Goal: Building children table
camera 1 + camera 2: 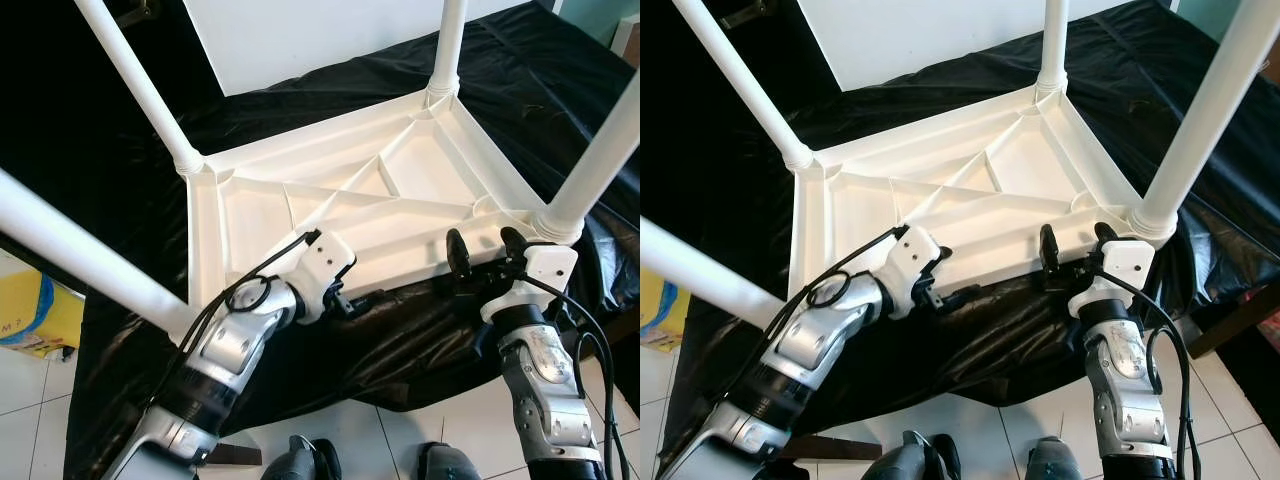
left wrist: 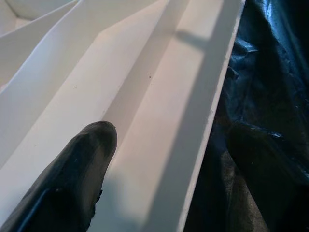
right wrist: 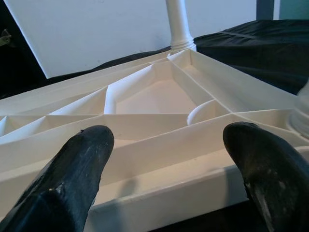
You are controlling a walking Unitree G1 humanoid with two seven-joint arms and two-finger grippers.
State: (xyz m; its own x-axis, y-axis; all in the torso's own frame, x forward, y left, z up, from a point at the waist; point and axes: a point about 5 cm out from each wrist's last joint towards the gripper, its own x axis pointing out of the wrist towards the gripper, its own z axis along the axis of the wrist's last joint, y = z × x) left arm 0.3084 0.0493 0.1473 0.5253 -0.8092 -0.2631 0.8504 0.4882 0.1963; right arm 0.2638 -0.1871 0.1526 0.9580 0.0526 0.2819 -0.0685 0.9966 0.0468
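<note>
White plastic table (image 1: 330,205) lies upside down on a black sheet (image 1: 400,330) in mid frame, its four legs (image 1: 450,45) pointing up. Its near rim runs left to right just ahead of both grippers. Left gripper (image 1: 345,300) straddles that rim, one finger (image 2: 72,179) inside; the other is lost against the sheet. Right gripper (image 1: 485,250), lower right, is spread wide at the rim, gripping nothing. Leg tops run out of frame.

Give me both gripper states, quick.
Left gripper: straddles the near edge of the upturned table, one finger inside the rim; grip cannot be told.
Right gripper: open, fingers spread at the same edge.
</note>
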